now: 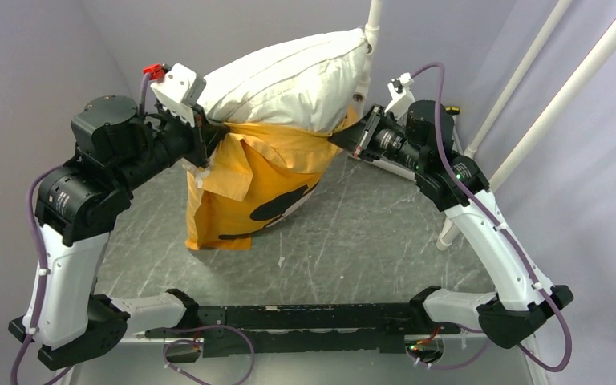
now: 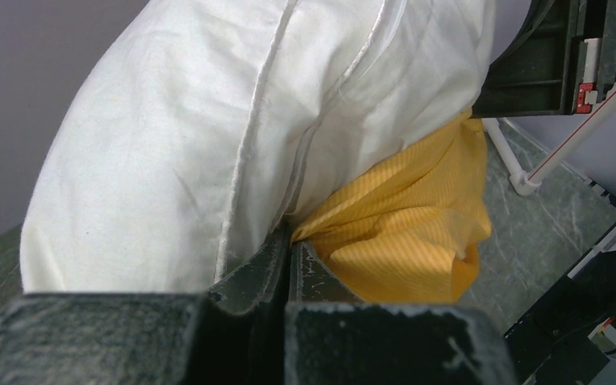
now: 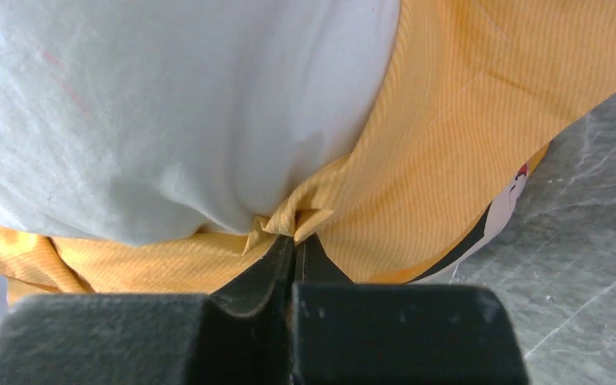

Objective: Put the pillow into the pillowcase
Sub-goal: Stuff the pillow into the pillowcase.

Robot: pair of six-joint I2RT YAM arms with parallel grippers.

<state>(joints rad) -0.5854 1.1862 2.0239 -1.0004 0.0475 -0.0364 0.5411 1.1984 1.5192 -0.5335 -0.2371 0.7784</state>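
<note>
Grey marbled table [image 1: 385, 241] below me, plain grey walls all round, white poles [image 1: 561, 96] standing off at two o'clock.

Left gripper [image 2: 290, 245] first: jaws pressed tight together, nipping the rim of the pillowcase [image 2: 401, 233] right where the orange cloth meets the pillow [image 2: 176, 144]. The white bulk fills that view from nine round to one o'clock, a piped seam running down it.

Right gripper [image 3: 295, 239]: jaws closed as well, a bunched fold of orange cloth caught between the tips, white pillow bulging just above. At four o'clock in that view I see a scrap of black, white and red print.

Pulling out to the overhead camera: both grips are up off the table, left one at nine o'clock of the bundle, right one at three. The pillow's lower part sits inside the mouth of the case; its upper part juts out towards twelve, tilted. The case hangs down towards six, black print on its front, its bottom end reaching the table.
</note>
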